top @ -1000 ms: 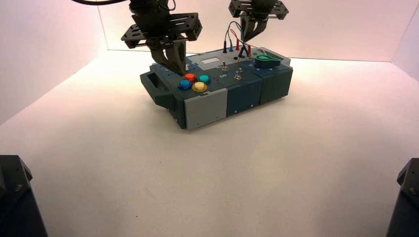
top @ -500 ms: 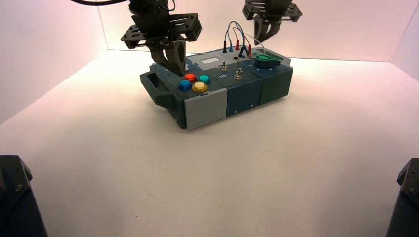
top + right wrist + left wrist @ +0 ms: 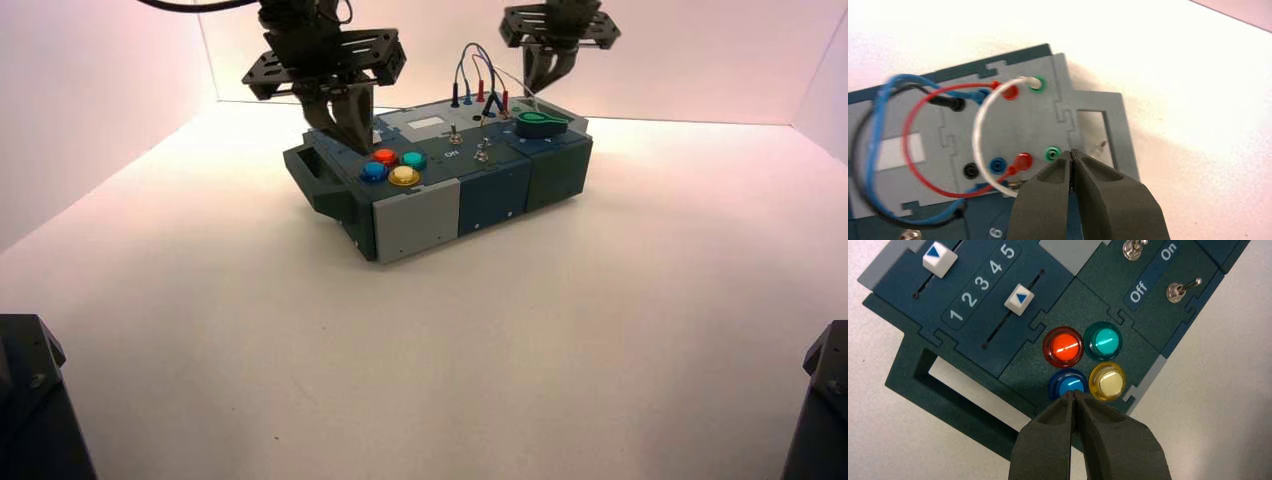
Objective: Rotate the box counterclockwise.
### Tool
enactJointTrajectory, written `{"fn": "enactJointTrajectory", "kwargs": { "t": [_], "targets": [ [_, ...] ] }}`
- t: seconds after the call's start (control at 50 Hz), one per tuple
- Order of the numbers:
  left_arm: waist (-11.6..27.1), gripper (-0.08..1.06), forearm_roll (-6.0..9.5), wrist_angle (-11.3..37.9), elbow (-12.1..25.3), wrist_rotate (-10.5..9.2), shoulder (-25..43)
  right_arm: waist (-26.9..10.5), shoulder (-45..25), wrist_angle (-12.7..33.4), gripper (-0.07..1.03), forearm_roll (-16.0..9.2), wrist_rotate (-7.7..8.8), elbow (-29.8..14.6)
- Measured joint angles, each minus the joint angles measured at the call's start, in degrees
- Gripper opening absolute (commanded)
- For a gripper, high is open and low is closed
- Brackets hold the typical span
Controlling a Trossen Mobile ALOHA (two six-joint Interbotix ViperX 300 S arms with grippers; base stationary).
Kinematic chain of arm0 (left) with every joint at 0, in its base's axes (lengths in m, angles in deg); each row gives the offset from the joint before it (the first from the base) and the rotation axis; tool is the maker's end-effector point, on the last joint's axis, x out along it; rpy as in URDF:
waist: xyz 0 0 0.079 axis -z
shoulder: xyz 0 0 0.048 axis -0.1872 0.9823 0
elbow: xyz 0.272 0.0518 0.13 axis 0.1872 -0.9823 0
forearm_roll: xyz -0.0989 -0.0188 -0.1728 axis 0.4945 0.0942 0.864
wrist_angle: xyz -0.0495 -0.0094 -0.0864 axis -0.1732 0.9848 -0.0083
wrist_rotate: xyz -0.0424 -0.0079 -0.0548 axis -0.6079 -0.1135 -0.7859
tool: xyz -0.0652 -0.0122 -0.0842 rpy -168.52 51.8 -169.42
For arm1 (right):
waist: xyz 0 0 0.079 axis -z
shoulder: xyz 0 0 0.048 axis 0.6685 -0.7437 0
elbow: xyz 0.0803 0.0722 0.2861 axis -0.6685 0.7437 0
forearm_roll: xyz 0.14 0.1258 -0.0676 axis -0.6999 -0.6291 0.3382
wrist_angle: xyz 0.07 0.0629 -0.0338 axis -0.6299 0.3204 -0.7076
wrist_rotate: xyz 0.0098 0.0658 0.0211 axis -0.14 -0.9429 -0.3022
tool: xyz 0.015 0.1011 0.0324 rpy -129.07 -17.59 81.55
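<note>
fingers pressed together on my left gripper, low over the box by its four buttons; box's long axis slants across the worktop. farther off, my right gripper, also closed, hangs above the wired end.

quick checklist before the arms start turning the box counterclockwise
1. Left gripper shut, above the blue button: ok.
2. Right gripper shut, over the wires end: ok.
3. Either gripper touching the box: cannot tell.
4. Some wires plugged in at one end only, none caught on the right gripper: ok.
5. Bare table around the box for the turn: ok.
</note>
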Motion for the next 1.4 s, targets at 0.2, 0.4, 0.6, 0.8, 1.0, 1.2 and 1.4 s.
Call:
{"fn": "enactJointTrajectory", "kwargs": {
  "t": [0.2, 0.4, 0.6, 0.8, 1.0, 1.2, 1.4],
  "targets": [
    [-2.2, -0.03, -0.18, 0.0, -1.2, 0.09, 0.0, 1.5, -0.1, -0.4, -0.02, 0.8, 0.00, 0.9],
    [-4.3, -0.03, -0.35, 0.1, -2.5, 0.26, 0.0, 1.4, -1.1, -0.7, -0.02, 0.9, 0.00, 1.1],
    [-4.6, -0.03, -0.35, 0.1, -2.6, 0.62, 0.0, 1.5, -2.0, -0.9, -0.02, 1.1, 0.00, 1.1],
    [-4.6, -0.03, -0.35, 0.2, -2.6, 0.62, 0.1, 1.6, -2.6, -1.0, -0.02, 1.1, 0.00, 0.9],
    [-4.7, -0.03, -0.79, 1.0, -2.7, 0.62, 0.2, 1.7, -3.0, -1.0, -0.02, 1.1, 0.00, 0.6],
    [-6.1, -0.03, -0.79, 2.0, -3.9, 0.62, 0.2, 1.7, -3.1, -0.9, -0.02, 1.1, 0.00, 0.5],
    [-6.6, -0.03, -0.79, 2.8, -4.0, 0.62, 0.5, 1.7, -4.0, -0.9, -0.02, 1.1, 0.00, -0.6]
  ]
}}
